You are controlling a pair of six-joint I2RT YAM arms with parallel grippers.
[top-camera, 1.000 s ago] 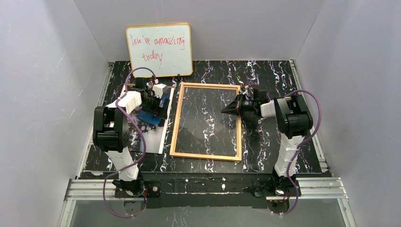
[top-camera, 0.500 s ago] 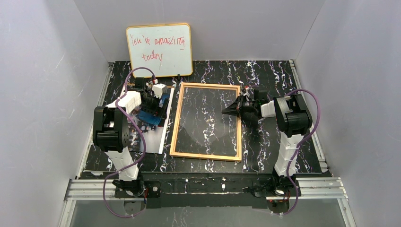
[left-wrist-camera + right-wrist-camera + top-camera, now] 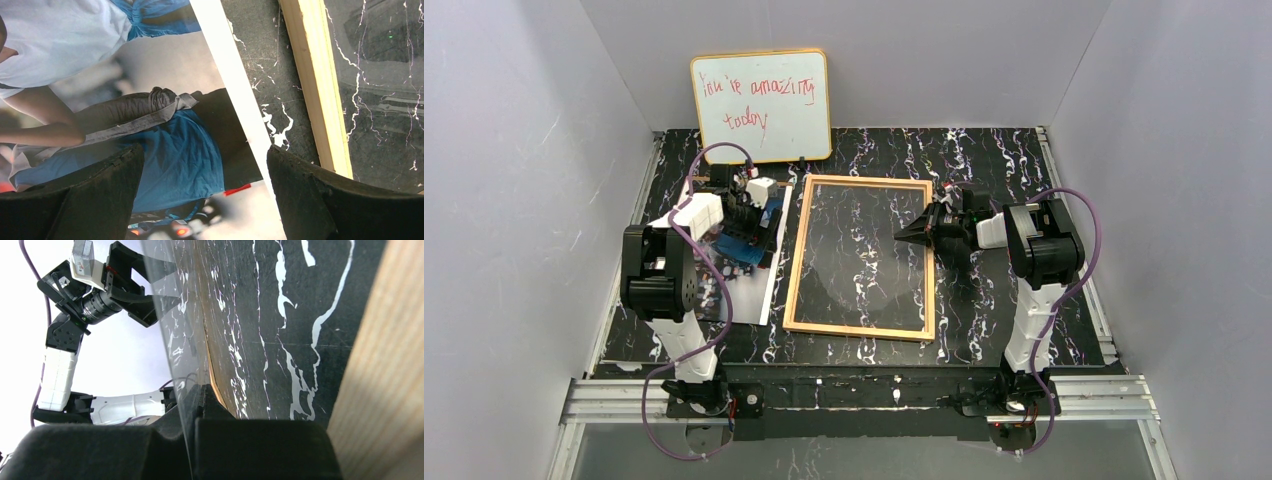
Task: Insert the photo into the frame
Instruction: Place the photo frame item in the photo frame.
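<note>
Black desk (image 3: 1024,160) with white streaks takes up most of the space, with grey walls (image 3: 524,150) around it. A whiteboard (image 3: 761,105) with red writing leans on the back wall, well away from the work.

The frame (image 3: 869,181) lies flat in the middle of the desk. The photo (image 3: 170,65) lies flat on the desk just to the left of the frame, outside it. A thin strip of desk shows between the photo's white edge and the frame's left wooden side.

The left arm (image 3: 659,280) reaches over the photo and hides a lot of it from above. The left jaws are spread wide and grip nothing. One finger hangs over the blue part of the photo. The other hangs over the strip of desk and the frame's left side.

The right arm (image 3: 1044,250) reaches to the frame's right side. The right jaws are clenched on the edge of the clear pane (image 3: 172,315). The thin see-through sheet runs up from between the two fingers, with the wooden side just beside them. I cannot tell how far the pane is lifted.

Since a second ago, nothing has really moved. The frame, photo, whiteboard and both arms are in the same spots.

Only the dark desk shows through the frame.
</note>
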